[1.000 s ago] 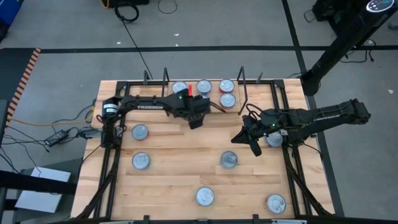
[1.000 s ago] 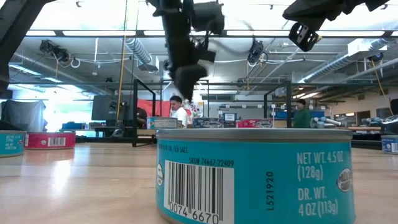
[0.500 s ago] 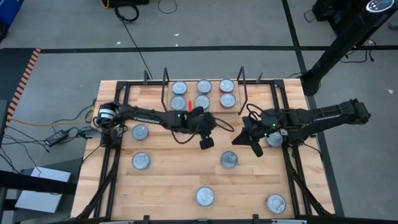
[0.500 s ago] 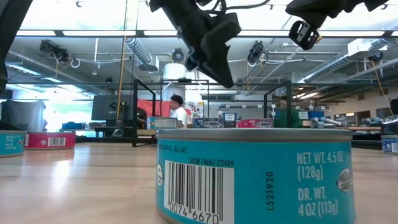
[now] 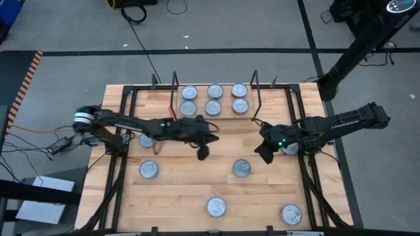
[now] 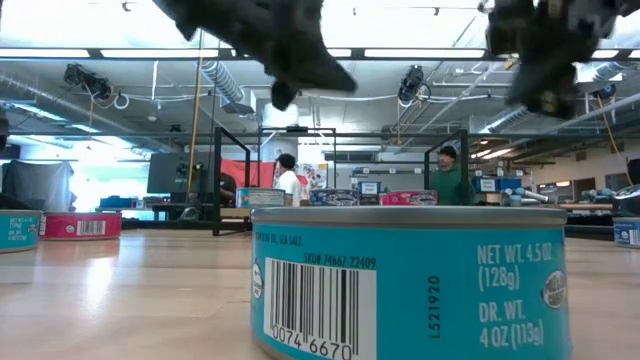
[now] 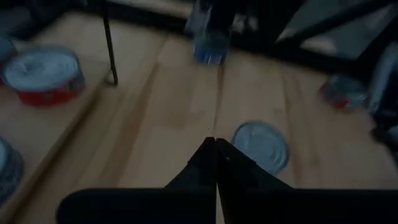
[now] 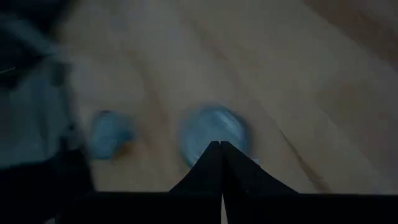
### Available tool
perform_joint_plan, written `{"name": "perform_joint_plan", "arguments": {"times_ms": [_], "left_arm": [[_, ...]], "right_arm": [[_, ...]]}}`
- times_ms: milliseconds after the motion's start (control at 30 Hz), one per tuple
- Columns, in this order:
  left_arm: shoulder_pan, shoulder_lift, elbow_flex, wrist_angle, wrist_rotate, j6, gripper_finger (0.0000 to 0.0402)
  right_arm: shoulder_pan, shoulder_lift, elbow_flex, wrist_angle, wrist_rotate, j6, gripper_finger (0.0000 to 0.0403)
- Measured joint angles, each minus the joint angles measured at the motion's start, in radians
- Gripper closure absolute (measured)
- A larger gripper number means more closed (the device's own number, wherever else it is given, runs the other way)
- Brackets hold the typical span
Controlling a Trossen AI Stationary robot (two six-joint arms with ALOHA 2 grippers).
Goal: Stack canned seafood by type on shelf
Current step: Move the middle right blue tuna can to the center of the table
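Note:
The shelf (image 5: 201, 99) stands at the table's far middle with several silver-lidded tins of canned seafood (image 5: 214, 91) on it, the right-hand ones red (image 5: 239, 105). Loose tins rest on their bases about the tabletop (image 5: 149, 170) (image 5: 216, 207) (image 5: 291, 214). My left gripper (image 5: 203, 152) hangs shut with nothing in it over the table's middle, left of a loose tin (image 5: 241, 168) (image 7: 261, 144). My right gripper (image 5: 262, 154) is shut with nothing in it, above and just right of that tin (image 8: 214, 134). A blue tin (image 6: 410, 280) fills the low view's foreground.
Black wire uprights (image 5: 174, 85) (image 5: 255, 84) stand at both ends of the shelf. One tin (image 5: 147, 139) lies half under my left arm, another (image 5: 289, 147) under my right arm. Black frame rails (image 5: 115, 183) run along the table's left and right edges. People stand in the room beyond (image 6: 447, 175).
My left gripper has left the shelf's front and gone toward the table's near edge, out over the middle, tipping up from pointing down to a slant, and has shut on nothing. My right gripper has tipped farther down, rolled and sunk a little.

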Motion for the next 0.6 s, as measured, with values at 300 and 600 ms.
{"name": "perform_joint_plan", "arguments": {"times_ms": [300, 600], "left_arm": [[0.007, -0.241, -0.197, 0.192, 0.000, 0.001, 0.0400], [0.019, -0.271, -0.230, 0.182, -0.031, 0.023, 0.0400]], "right_arm": [[0.001, 0.020, 0.004, -0.533, 0.089, 0.593, 0.0397], [-0.054, 0.112, 0.002, -0.620, 0.174, 0.736, 0.0398]]}}
